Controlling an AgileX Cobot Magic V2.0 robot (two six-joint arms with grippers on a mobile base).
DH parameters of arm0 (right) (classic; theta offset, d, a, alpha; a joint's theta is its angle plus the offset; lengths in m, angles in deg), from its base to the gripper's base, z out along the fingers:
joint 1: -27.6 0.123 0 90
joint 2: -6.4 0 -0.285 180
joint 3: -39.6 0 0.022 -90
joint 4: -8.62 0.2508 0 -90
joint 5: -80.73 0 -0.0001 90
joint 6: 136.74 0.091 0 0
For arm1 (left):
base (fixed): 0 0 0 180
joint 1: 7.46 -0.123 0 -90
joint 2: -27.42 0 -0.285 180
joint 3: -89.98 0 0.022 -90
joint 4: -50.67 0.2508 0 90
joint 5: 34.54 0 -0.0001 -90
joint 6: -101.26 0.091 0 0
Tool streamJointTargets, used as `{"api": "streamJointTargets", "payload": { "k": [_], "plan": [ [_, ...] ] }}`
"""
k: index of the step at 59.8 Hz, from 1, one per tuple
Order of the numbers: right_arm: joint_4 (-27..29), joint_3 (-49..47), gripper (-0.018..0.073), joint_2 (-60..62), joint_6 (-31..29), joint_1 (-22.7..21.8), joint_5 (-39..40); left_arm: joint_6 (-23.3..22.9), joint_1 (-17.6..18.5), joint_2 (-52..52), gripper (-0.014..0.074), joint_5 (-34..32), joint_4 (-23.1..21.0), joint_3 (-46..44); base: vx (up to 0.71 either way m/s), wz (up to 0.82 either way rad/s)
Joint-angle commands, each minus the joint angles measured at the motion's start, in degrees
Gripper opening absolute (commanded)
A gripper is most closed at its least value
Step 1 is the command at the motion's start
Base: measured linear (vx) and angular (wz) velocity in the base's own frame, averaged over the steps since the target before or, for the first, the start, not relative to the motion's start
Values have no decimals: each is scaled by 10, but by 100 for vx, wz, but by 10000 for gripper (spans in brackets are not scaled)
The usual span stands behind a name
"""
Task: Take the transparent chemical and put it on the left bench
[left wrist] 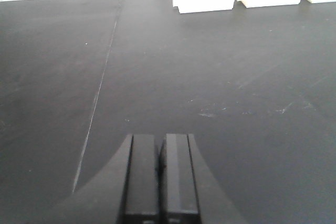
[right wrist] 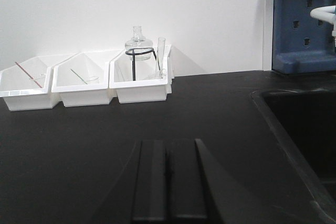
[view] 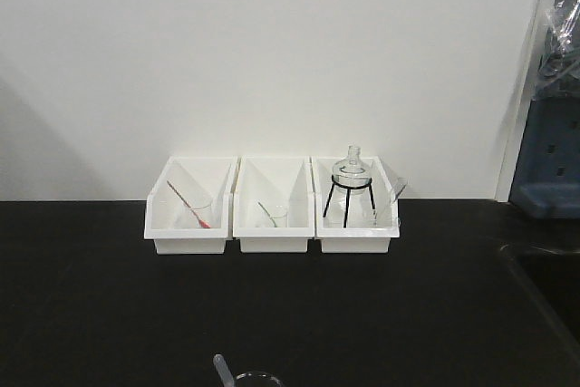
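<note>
Both end effectors are pressed closed with nothing between their fingers: the left end effector (left wrist: 160, 179) hovers above bare black table (left wrist: 220, 77), as does the right end effector (right wrist: 169, 179). The transparent chemical (view: 249, 378) stands at the table's near edge, well apart from the three white bins (view: 272, 224).

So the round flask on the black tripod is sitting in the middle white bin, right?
Not quite. The round flask on the black tripod sits in the rightmost white bin, not the middle bin. The front-facing view shows it.
</note>
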Motion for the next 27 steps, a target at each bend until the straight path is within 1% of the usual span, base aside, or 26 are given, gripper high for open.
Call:
{"api": "streamJointTargets", "payload": {
  "k": [1,27],
  "plan": [
    [-1,4,-7,8,-5,-4,43,-4,1,11,-3,-45,0,9,0,0],
    [-1,4,-7,8,-5,-4,42,-4,1,11,-3,-45,0,9,0,0]
  ]
}}
